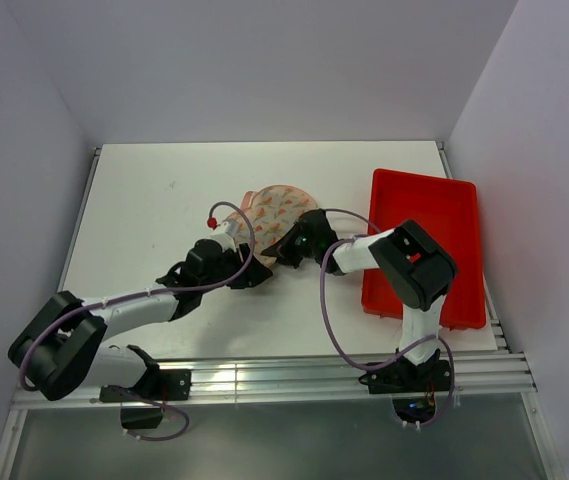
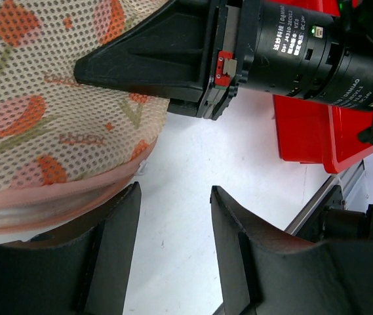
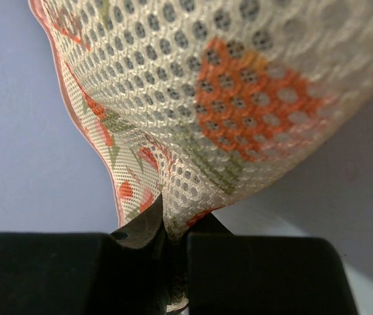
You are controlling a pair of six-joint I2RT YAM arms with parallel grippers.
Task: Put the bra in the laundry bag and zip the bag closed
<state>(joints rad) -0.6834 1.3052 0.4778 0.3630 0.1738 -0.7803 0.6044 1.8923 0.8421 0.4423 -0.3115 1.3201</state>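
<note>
My right pincer (image 3: pixel 175 228) is clenched on a fold of the laundry bag (image 3: pixel 238 98), the printed mesh bunched and pulled down between the two tips. My left pincer (image 2: pixel 173 197) is released, its jaws standing apart over bare worktop (image 1: pixel 154 200) with nothing between them; the bag's pink zipper rim (image 2: pixel 55 193) lies just at its 9 o'clock, close to the left finger but not in its grasp. From above, the bag sits near the middle of the worktop with two lobes showing, a large one at right and another at left. Both my pincers meet it at its 6 o'clock edge, and the red tray (image 1: pixel 434 215) lies off at its 3 o'clock. The bra shows in none of my views. Nothing black and soft lies on the worktop or in the tray, so I take it to be inside the bag already, though I cannot confirm that. I cannot tell how far the zip has run, but a small pale pull shows at the rim, just ahead of the left finger. What is left, as I judge it, is gripping the pull along the rim and closing it.
</note>
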